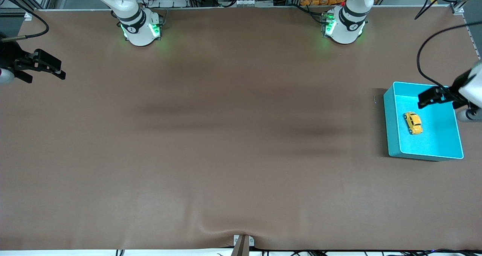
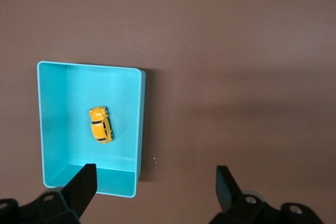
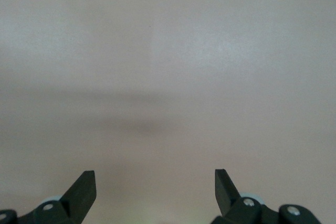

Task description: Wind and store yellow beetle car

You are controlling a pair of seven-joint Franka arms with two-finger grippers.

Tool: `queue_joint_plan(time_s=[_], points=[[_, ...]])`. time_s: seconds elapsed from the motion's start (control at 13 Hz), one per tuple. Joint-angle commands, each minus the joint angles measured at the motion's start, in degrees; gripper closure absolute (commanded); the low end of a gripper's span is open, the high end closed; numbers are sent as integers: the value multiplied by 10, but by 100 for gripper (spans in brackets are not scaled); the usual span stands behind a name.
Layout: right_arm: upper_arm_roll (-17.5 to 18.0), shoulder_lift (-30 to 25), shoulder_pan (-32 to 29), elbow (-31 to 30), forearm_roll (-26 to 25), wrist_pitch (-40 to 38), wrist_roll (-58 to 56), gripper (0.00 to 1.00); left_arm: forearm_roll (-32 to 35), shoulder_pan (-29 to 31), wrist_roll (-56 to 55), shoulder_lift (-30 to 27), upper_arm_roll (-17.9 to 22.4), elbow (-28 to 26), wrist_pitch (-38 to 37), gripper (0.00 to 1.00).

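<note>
Right now I see the yellow beetle car (image 1: 413, 123) lying on the floor of the teal bin (image 1: 391, 124), which stands on the brown table (image 1: 226, 154) at the left arm's end, at about three o'clock in my front view. The car rests on its wheels near the middle of the bin, clear of all four walls, and its long axis runs roughly from twelve to six o'clock in that view, tipped a little off that line. In the left wrist view the same car (image 2: 101, 124) shows from above inside the bin (image 2: 140, 129), its dark windows visible. My left gripper (image 1: 433, 96) hangs in the air over the bin's rim on the side toward the robot bases, at roughly one o'clock from the car, touching neither car nor bin. Its fingers (image 2: 84, 184) are spread wide apart with nothing between them. My right gripper (image 1: 47, 66) waits at the right arm's end of the table, at about nine o'clock in the front view, over bare tabletop. Its fingers (image 3: 84, 187) are likewise spread wide and hold nothing.
</note>
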Motion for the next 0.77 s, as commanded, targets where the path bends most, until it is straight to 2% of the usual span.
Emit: queue_joint_plan(time_s=[0.0,0.23,0.69], points=[[-6,-13,9,-13,-3,4,1,0,-11,-31,-9,-27,1,12,-42,0],[-7,-12,12,-14,-3,7,1,0,-27,-70,-76,-32,1,39,-93,0],[-6,-8,12,-16,-3,21,1,0,-29,-93,-77,-53,-16,37,-110,0]])
